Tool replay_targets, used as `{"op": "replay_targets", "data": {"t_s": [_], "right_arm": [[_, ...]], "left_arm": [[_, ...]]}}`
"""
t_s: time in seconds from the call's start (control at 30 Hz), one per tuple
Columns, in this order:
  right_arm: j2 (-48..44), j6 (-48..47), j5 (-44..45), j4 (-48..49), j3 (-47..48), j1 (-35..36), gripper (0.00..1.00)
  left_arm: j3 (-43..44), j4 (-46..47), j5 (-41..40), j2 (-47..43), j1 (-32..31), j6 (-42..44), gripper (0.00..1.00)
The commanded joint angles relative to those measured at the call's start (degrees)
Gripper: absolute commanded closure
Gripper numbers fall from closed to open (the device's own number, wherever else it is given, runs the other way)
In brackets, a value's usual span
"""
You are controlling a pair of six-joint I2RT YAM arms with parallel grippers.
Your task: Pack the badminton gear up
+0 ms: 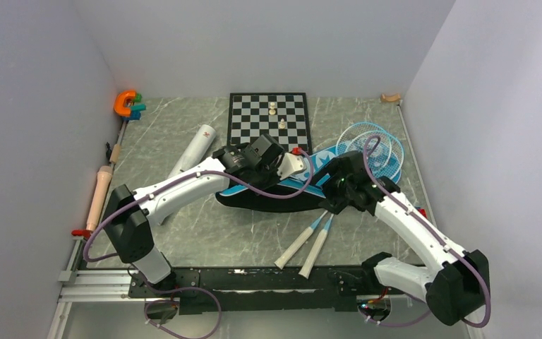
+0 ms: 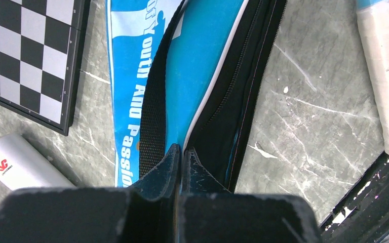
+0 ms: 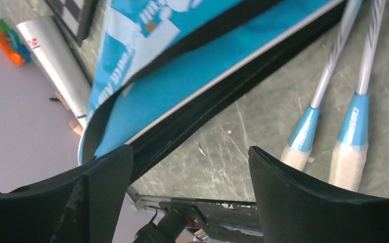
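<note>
The two rackets (image 1: 315, 251) lie nearest, handles toward me, not yet in the bag (image 1: 254, 199). The right gripper (image 3: 190, 162) hangs over the bag's zip edge, jaws wide, holding nothing. The left gripper (image 2: 181, 152) is pinched shut on the bag's open edge. Farther back the white tube (image 1: 196, 145) lies out too, so I think packing has hardly begun

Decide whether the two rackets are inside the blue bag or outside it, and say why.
Outside. Both rackets lie bare on the table beside the bag, with heads, shafts and handles all showing.
</note>
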Motion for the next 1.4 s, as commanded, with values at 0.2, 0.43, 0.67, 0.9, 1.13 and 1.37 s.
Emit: {"op": "replay_targets", "data": {"t_s": [0.2,0.43,0.67,0.9,1.13,1.37], "right_arm": [[-1.8,21.1,8.3,10.6,-9.8,2.9,0.12],[5.9,26.2,12.7,18.3,-11.9,2.8,0.17],[11.9,28.8,18.0,23.3,-12.2,2.5,0.25],[9.9,28.8,23.8,25.5,-14.8,0.1,0.42],[11.4,25.6,23.5,26.9,-12.7,-0.1,0.81],[6.5,21.6,24.0,24.8,-12.4,-0.2,1.0]], "left_arm": [[2.4,-0.2,-0.8,-0.8,0.4,-0.2,1.0],[3.1,-0.6,0.2,-1.1,0.6,-0.3,1.0],[1.5,-2.4,2.2,-4.3,1.3,0.0,1.0],[-3.3,-4.7,4.3,-9.2,2.5,0.1,1.0],[-6.1,-6.6,7.9,-10.5,2.6,1.7,1.0],[-3.8,-10.1,8.4,-7.8,1.5,4.9,0.51]]}}
